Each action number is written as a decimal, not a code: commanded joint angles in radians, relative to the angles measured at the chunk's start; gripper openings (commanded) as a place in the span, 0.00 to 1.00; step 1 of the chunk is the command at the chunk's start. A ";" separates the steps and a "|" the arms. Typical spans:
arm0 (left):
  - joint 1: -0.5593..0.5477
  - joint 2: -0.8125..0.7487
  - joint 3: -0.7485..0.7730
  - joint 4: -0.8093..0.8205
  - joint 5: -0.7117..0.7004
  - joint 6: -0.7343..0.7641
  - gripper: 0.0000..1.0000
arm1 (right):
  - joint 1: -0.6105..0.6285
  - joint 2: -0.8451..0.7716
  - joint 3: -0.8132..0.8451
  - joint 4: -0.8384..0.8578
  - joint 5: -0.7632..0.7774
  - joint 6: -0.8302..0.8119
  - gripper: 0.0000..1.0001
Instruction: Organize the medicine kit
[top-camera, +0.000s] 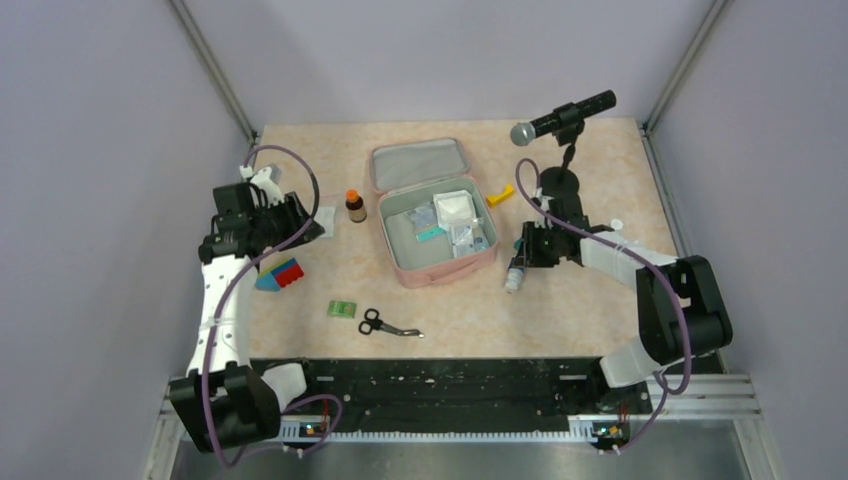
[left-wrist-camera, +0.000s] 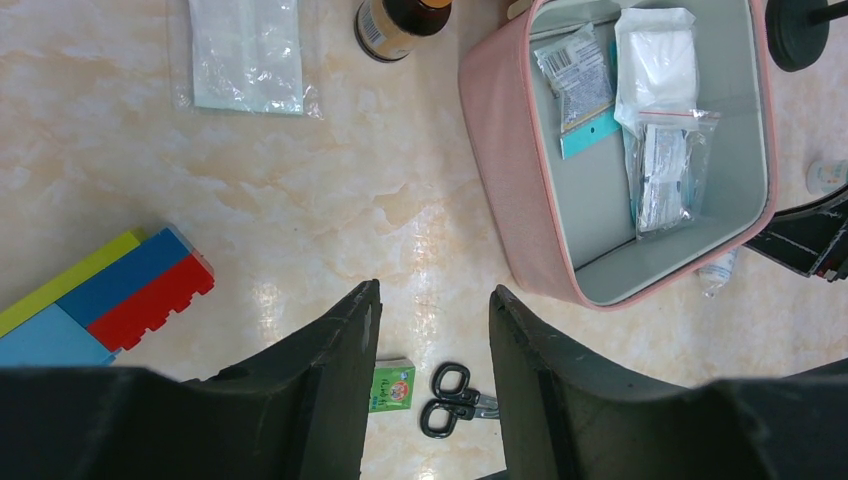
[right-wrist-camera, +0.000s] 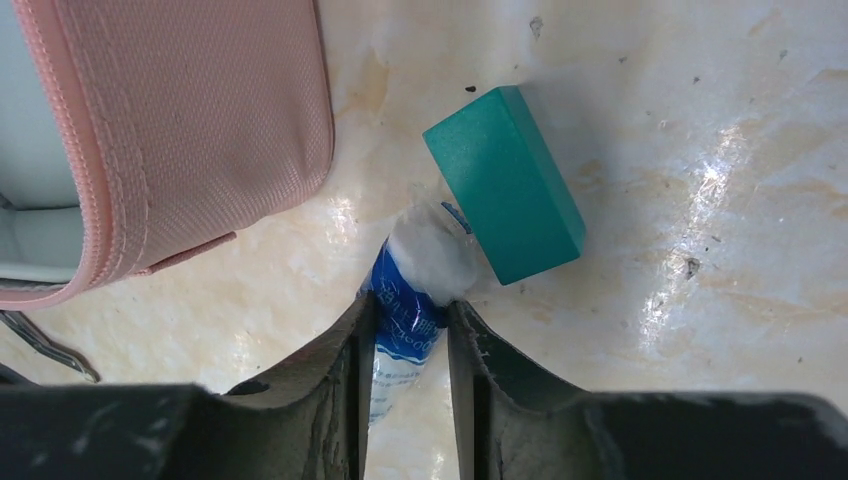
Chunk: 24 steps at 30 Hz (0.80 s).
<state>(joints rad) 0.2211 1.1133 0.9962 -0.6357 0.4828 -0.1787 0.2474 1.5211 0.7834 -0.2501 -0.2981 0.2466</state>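
Closest to the lens are the left gripper's (left-wrist-camera: 430, 300) two black fingers. They're spread apart with nothing between them, just hanging over bare tabletop, and you can see a small green packet (left-wrist-camera: 390, 385) and the black-handled scissors (left-wrist-camera: 450, 398) down past the gap.

Going left to right across the table: a stack of building blocks (top-camera: 280, 274), a clear flat packet (top-camera: 325, 220), a brown bottle (top-camera: 355, 205), then the medicine kit (top-camera: 445, 268). The kit sits open in the middle with its lid flipped back and a few sachets and a gauze pack already lying in the tray.

Just right of the kit, the right gripper (right-wrist-camera: 408, 310) is down at the table with its fingers straddling a blue-and-white tube (right-wrist-camera: 425, 265). They're tight on both sides, but I honestly can't tell if they're squeezing it yet.

What worries me:
- **Teal block:** the tube's white end is touching the teal block (right-wrist-camera: 505, 185), so a sloppy lift could knock the block away.
- **Grip point:** it doesn't look centred on the tube, so I'd guess the tube could swing or slip out.
- **Kit wall:** it's soft and near, so a low carry might snag the rim and shove the case.
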 joint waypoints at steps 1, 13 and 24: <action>0.001 -0.032 -0.007 0.031 0.015 0.003 0.49 | -0.002 -0.022 -0.004 0.023 0.042 0.003 0.26; 0.002 0.015 0.001 0.045 0.023 -0.016 0.49 | -0.002 -0.242 0.057 -0.144 -0.033 -0.071 0.00; 0.001 0.027 0.026 0.051 0.021 -0.024 0.49 | 0.158 -0.156 0.292 -0.005 -0.122 -0.108 0.00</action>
<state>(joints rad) 0.2211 1.1549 0.9943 -0.6281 0.4904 -0.1940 0.3046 1.3136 0.9508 -0.3649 -0.3809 0.1814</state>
